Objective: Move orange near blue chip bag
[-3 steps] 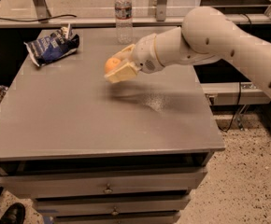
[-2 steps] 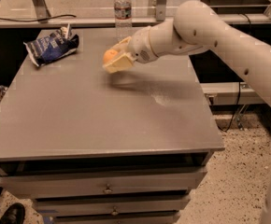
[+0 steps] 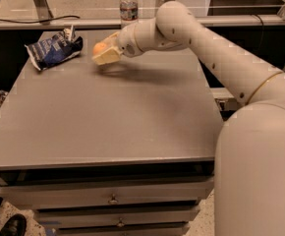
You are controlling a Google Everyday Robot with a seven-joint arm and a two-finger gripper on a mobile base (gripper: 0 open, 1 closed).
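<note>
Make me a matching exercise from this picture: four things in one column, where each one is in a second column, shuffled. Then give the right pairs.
Things
1. orange
2. blue chip bag
3. water bottle
4. gripper

Places
A. upright on the table near its far edge
B. at the arm's end, above the table, just right of the bag
C. clamped between the fingers
D. lying on the table's far left corner

Pairs: 1-C, 2-D, 3-A, 4-B
</note>
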